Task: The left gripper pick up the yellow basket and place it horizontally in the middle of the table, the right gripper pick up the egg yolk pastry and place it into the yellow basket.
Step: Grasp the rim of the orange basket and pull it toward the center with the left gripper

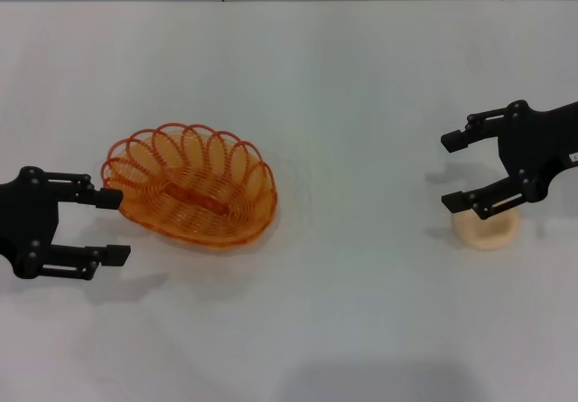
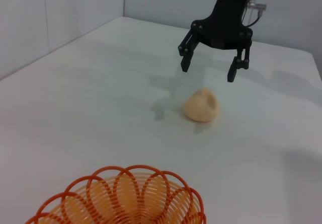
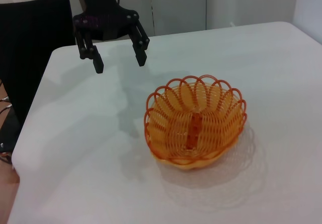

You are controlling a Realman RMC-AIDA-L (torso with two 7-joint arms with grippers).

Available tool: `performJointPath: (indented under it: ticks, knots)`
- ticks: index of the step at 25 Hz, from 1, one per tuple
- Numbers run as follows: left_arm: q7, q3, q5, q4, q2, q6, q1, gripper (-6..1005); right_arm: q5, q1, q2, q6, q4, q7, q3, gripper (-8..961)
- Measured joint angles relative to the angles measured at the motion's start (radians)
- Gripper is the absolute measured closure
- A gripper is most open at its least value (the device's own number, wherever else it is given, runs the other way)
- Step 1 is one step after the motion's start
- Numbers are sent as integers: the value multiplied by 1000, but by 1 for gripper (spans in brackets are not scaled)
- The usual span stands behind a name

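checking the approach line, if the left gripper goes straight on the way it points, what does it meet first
Most likely the yellow basket: the left gripper, jaws open, points at its near rim. Height above the table is unclear.

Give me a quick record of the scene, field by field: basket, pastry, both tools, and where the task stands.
basket: yellow basket upright on the table, left of centre, nothing in it
pastry: egg yolk pastry on the table at the right, outside the basket
left tool: left gripper open, beside the basket's left end, not gripping it
right tool: right gripper open, above the pastry, not gripping it
task: neither item picked up yet
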Motion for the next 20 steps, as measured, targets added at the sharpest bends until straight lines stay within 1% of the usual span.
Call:
performJointPath:
  ticks: [20]
  knots:
    - [0, 0, 0, 0, 0, -1, 0, 289, -2, -1, 1, 3, 2, 0, 0, 113]
